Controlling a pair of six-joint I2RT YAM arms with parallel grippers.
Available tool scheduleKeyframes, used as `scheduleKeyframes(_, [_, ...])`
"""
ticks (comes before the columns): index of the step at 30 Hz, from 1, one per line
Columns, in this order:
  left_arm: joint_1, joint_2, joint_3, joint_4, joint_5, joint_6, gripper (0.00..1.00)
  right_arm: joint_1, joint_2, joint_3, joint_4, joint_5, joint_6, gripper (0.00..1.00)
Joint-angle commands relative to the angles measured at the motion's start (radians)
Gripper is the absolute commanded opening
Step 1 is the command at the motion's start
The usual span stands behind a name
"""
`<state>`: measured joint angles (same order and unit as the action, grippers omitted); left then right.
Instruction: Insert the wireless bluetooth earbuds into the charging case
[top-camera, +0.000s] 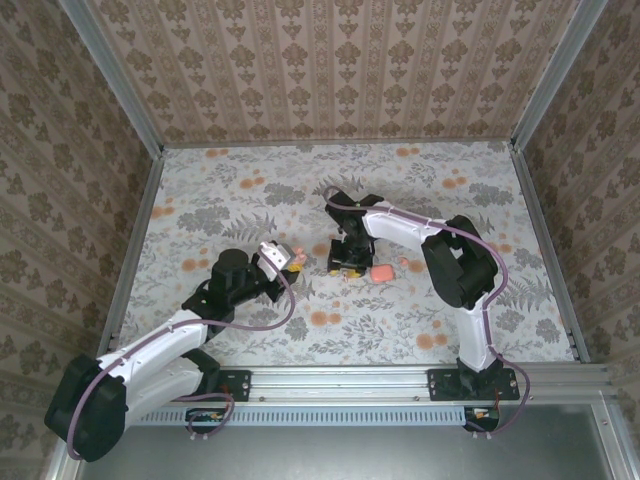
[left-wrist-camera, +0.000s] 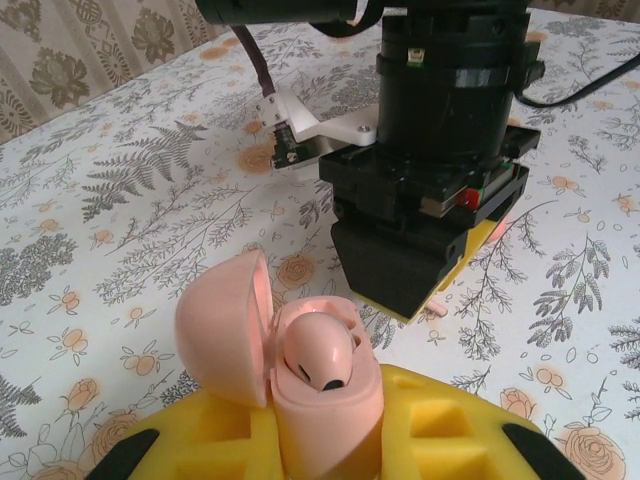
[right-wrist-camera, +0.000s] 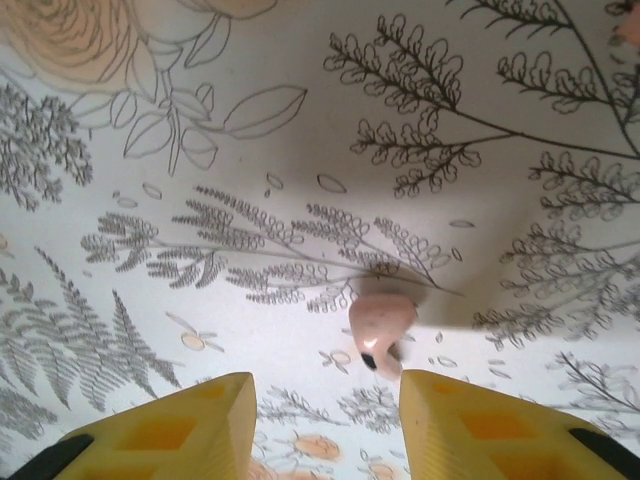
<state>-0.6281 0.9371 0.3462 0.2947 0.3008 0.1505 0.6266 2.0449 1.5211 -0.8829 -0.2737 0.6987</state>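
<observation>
— starting from the left: what is the left arm (top-camera: 170, 335) up to?
— the left jaws are clamped on the pink charging case (left-wrist-camera: 330, 430), held well above the floral bench (top-camera: 230, 180). its lid (left-wrist-camera: 225, 335) is swung open to the left, and one earbud (left-wrist-camera: 320, 355) sits inside a well, with a dark spot on its near end
— and next along?
— the right jaws point straight down at the bench, near the case but apart from it. they stand spread open: in the right wrist view the two yellow fingers (right-wrist-camera: 165, 425) have a clear gap between them
— where is the other one?
— the second earbud (right-wrist-camera: 380, 325) lies loose on the bench just ahead of that gap, closer to the finger on the right of that view
— anything further right?
— a pink rounded square (top-camera: 381, 272) lies on the bench just right of the right jaws, and a smaller pink bit (top-camera: 415, 265) lies just beyond it, too small to make out
</observation>
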Motion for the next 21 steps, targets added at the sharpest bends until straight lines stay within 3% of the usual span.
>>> scheduleKeyframes(1, [-0.005,-0.015,0.016,-0.004,0.000,-0.011,0.16,-0.002,-0.014,0.067,-0.153,0.031,-0.141,0.42])
scheduleKeyframes(9, [-0.005,-0.017,0.004,0.008,-0.003,-0.032,0.16,-0.001,0.064,0.230,-0.337,0.097,-0.428,0.41])
scheduleKeyframes(21, [-0.005,-0.019,0.014,-0.008,-0.006,-0.022,0.16,0.002,0.175,0.300,-0.342,0.059,-0.448,0.42])
